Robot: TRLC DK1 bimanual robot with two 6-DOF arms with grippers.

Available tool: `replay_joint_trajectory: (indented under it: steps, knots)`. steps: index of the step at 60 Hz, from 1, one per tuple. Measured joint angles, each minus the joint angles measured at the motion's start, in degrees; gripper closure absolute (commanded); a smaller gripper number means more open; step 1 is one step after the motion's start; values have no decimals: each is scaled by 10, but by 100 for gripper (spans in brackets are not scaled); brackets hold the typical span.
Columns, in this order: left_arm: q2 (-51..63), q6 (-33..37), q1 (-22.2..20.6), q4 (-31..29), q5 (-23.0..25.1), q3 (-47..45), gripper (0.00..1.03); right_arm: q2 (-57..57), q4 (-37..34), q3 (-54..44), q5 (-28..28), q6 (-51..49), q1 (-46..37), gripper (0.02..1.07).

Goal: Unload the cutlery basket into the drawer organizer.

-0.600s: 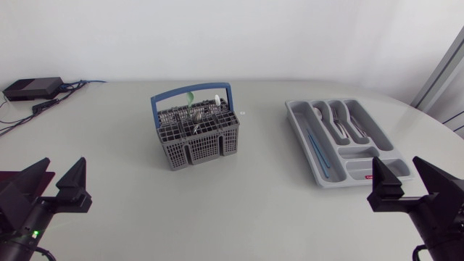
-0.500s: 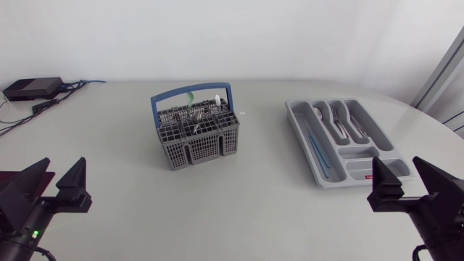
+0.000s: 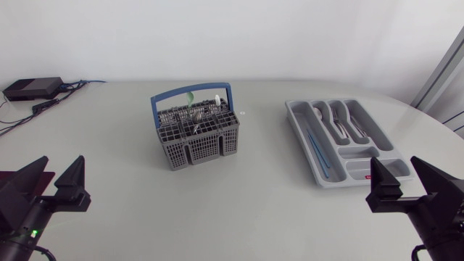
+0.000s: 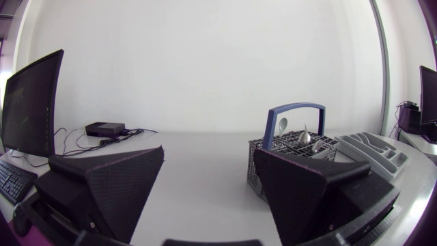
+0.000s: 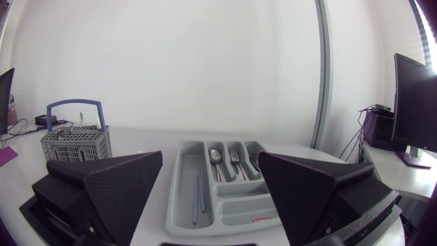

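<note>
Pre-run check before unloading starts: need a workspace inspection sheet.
Surface: grey table, bare between basket and organizer.
Job's things: cutlery basket upright, cutlery inside; drawer organizer holds spoons, a fork, thin blue sticks.
Clutter: small white bit beside the basket.
Hands: left hand and right hand open, empty, low over the near edge.
Cables: black box with cables, far left corner.
Surroundings: white wall behind, monitors and a keyboard off to the sides.

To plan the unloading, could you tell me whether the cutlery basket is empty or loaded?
Loaded: the cutlery basket stands upright with utensils sticking up from its compartments.
</note>
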Motion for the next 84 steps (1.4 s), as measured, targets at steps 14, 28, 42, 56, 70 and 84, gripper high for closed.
replay_joint_trajectory:
  steps: [14,28,42,56,70,84]
  knots:
    - [7,0,-30,-42,0,50,4,8,-12,26,0,0,21,6]
    - [108,0,-56,-40,0,129,5,110,19,76,0,0,38,6]
    - [259,-6,-63,-35,2,201,7,251,58,124,7,2,72,6]
    - [426,-11,-58,-60,11,299,12,422,53,233,20,13,99,6]
    - [571,3,8,-128,74,406,18,567,17,332,56,6,163,6]
    - [725,93,43,-184,87,514,14,715,-13,422,52,-5,212,6]
